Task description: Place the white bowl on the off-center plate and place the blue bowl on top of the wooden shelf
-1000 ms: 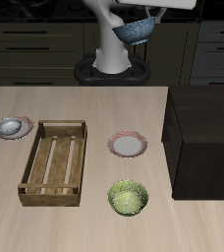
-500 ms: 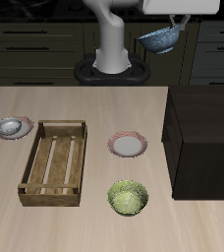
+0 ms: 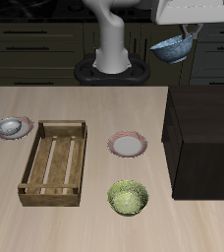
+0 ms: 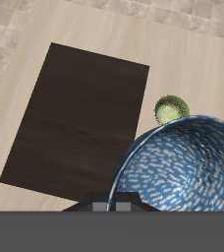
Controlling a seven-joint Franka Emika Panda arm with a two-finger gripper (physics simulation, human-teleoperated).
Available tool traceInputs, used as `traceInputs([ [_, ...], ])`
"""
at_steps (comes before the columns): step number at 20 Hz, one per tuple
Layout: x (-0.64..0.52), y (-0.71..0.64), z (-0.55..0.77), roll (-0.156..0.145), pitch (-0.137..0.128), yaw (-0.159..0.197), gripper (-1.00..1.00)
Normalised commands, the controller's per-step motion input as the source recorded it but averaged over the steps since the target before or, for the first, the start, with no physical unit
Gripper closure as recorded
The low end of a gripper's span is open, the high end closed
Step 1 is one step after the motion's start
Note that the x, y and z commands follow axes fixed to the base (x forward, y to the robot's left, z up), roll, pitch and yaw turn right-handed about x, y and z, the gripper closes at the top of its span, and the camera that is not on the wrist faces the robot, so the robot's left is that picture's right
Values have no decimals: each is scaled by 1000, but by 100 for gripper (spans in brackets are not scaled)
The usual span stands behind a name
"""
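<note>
The end effector point(image 3: 188, 32) is clamped on the rim of the blue bowl point(image 3: 173, 45), holding it tilted high in the air above the back of the wooden shelf point(image 3: 204, 138). The wrist view shows what the exterior view cannot: the bowl's white-speckled blue inside point(image 4: 188, 167), the shelf's flat dark top point(image 4: 80, 113) from straight above, and the yellow-green bowl point(image 4: 171, 108) just past the shelf's edge.

Only the exterior view takes in the remaining things on the pale wood bench point(image 3: 94, 221): the white bowl point(image 3: 10, 127) sitting on the off-center plate point(image 3: 23, 124) near the bench's edge, a slatted wooden crate point(image 3: 55, 162) beside it, and a second pink-rimmed plate point(image 3: 129, 146) (bare) between crate and shelf. Dark cabinets point(image 3: 35, 44) line the room behind.
</note>
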Motion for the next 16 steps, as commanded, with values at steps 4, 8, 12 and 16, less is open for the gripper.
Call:
traceInputs([
  [4,-29,395,-18,27,11,2,100],
  [8,-15,231,-13,11,2,-9,100],
  [12,29,182,-59,18,9,15,100],
  [16,60,112,-49,10,4,4,100],
])
